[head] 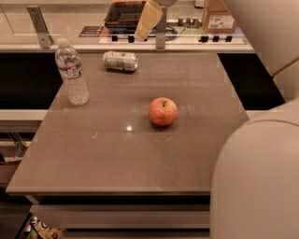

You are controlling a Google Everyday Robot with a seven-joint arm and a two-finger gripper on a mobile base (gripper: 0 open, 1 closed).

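The camera view looks down on a flat grey-brown table (117, 158). The pale yellow gripper (148, 19) hangs at 12 o'clock, up high past the far edge of the table. It tilts down toward 7 o'clock. I cannot tell if it is spread or pressed together. It holds nothing and touches nothing.

The thing nearest to it is a small silver and green metal can (120, 60). The can lies on its side on the table, at about 11 o'clock, near the far edge. It looks a bit dented and crumpled. Its round ends point to 3 and 9 o'clock. It sits below the gripper, a little toward 7 o'clock from it, and the two are apart.

A clear plastic water bottle (71, 72) with a white cap stands upright at 10 o'clock, near the can but not touching it. A round red apple (163, 111) with a short stem sits near the middle of the table, well apart from the can.

Behind the table is a counter with a dark tray (125, 11) and a brown cardboard box (217, 15). The robot's big cream-coloured arm (257, 177) fills the 4 o'clock corner.
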